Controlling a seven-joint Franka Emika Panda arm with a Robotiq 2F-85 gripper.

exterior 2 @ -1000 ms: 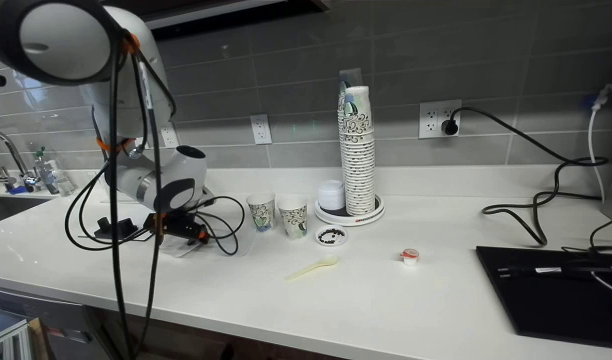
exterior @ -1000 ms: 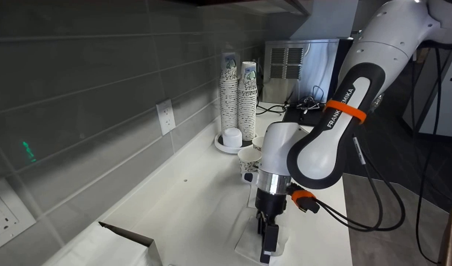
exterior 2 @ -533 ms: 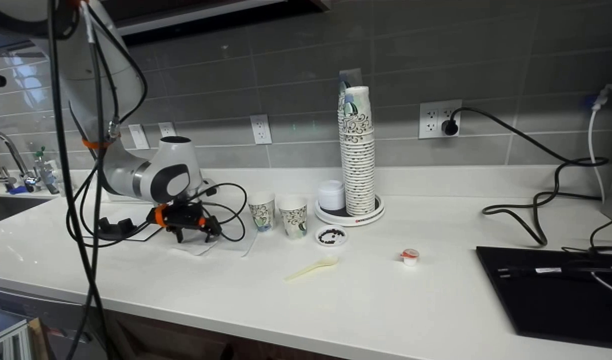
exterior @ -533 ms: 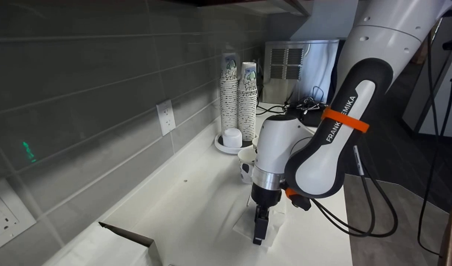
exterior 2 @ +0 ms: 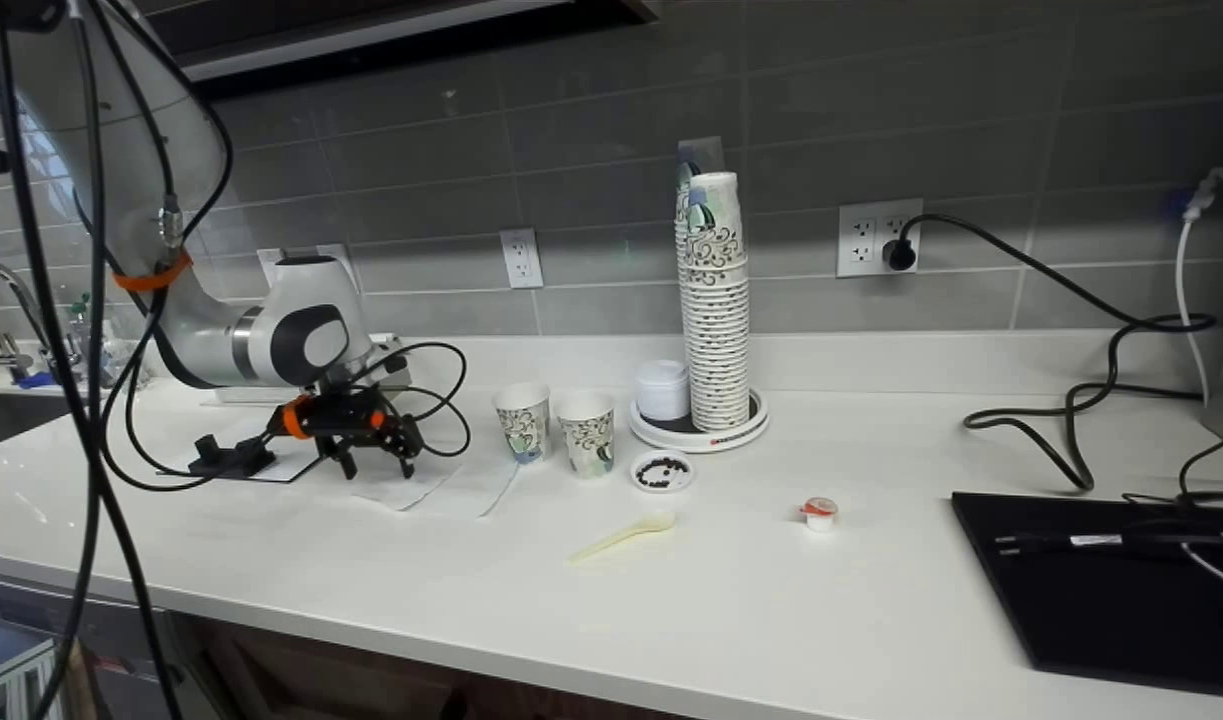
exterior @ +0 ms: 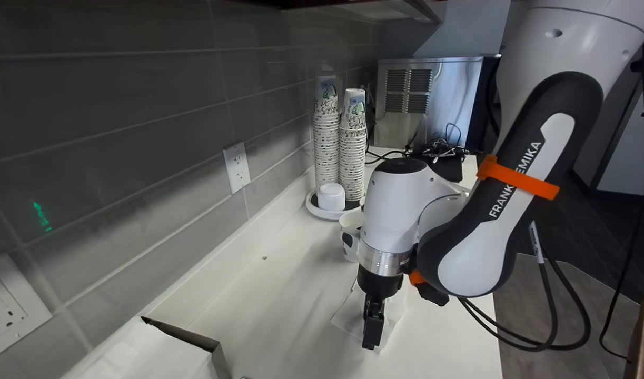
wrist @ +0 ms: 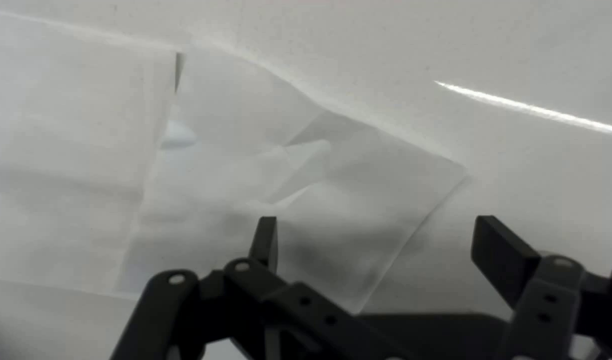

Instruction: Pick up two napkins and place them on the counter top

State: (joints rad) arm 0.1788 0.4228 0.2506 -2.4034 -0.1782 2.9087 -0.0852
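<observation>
Open counter top [exterior 2: 611, 620] fronts the napkins [wrist: 225, 170]; two patterned cups [exterior 2: 587, 438] obstruct one side.

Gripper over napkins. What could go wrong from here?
The rumpled napkin meets or overlaps the other napkin, so pinching one might drag both. Both lie nearly flat, so the gripper could press into the counter top. A patterned cup stands close to the other napkin; the arm might tip it.

In an exterior view the table [exterior: 279, 295] is seen lengthwise from above, the tiled wall [exterior: 142, 116] at left. In an exterior view that wall is faced nearly square-on across the table, the cup stacks [exterior 2: 717, 320] near the centre. These and the arm [exterior: 474, 258] are shared by both exterior views. In the wrist view, the napkins [wrist: 285, 165] are looked down on closely, past the fingers [wrist: 503, 260].
</observation>
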